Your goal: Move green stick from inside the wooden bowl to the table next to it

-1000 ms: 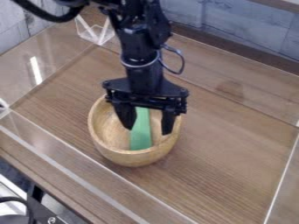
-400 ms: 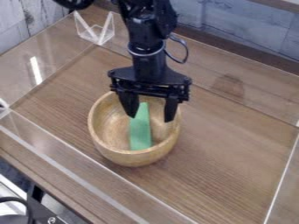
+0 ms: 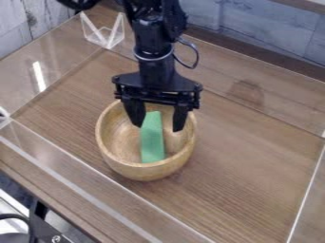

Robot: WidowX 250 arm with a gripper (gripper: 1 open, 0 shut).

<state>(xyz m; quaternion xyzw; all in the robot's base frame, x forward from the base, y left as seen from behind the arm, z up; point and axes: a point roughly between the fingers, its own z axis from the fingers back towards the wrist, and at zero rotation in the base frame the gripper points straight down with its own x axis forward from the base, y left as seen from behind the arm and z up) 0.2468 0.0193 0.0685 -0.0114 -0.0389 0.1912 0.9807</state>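
The light tan wooden bowl (image 3: 117,161) rests on the brown wood-grain table (image 3: 241,180), near its front left. Inside the bowl lies the bright green stick (image 3: 152,140), leaning from the bowl's floor up toward the far rim. My black gripper (image 3: 156,119) points straight down over the far half of the bowl. It is open, one finger (image 3: 135,116) left of the stick's upper end and the other to its right. Both fingertips hang at about rim height, and nothing is held.
Clear acrylic walls (image 3: 76,157) border the table at the front, left and right. A clear bracket-like object (image 3: 102,36) stands at the back left behind the arm. Bare tabletop lies to the right of the bowl.
The gripper has shifted slightly toward the back of the bowl, then settled over the stick's upper end. It stays open, and the stick and bowl have not moved.
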